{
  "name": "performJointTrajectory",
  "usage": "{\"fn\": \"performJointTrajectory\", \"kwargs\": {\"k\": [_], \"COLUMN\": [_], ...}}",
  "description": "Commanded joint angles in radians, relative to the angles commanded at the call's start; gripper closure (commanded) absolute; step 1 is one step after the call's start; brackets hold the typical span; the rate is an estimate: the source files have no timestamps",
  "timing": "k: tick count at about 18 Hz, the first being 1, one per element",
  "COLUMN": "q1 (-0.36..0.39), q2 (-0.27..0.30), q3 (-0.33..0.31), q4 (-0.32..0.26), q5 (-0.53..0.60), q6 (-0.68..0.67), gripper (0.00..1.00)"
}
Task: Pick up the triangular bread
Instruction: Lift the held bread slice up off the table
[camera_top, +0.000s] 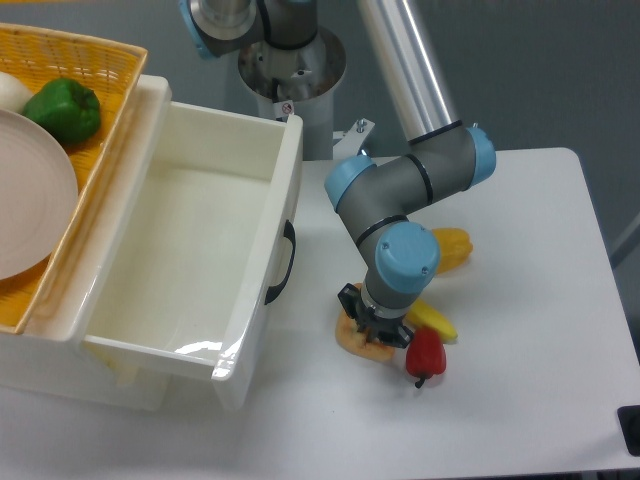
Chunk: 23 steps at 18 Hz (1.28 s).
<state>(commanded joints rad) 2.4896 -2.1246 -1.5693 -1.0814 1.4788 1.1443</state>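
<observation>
The triangular bread (355, 343), a puffy tan-orange pastry, lies on the white table just right of the drawer's front. My gripper (375, 322) points straight down onto it, and its dark fingers are drawn in against the bread's sides. The wrist hides the bread's upper right part. The bread rests on the table surface.
A red pepper (426, 353) sits just right of the bread, with a yellow banana (432, 318) just behind it and a yellow-orange pepper (452, 248) further back. The open white drawer (180, 250) with a black handle (281, 262) stands to the left. A wicker basket (110, 150) holds a green pepper (64, 108) and a plate.
</observation>
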Motion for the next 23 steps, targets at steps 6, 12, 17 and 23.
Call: {"fn": "performJointTrajectory", "kwargs": {"k": [6, 12, 17, 23], "q1": [0.009, 0.043, 0.075, 0.098], "q2": [0.035, 0.097, 0.144, 0.215], "q3": [0.02, 0.021, 0.043, 0.052], "q4": [-0.021, -0.1, -0.199, -0.288], "q5": [-0.002, 0.0, 0.002, -0.005], "q6": [0.006, 0.07, 0.175, 0.291], "gripper": [0.91, 0.91, 0.91, 0.91]}}
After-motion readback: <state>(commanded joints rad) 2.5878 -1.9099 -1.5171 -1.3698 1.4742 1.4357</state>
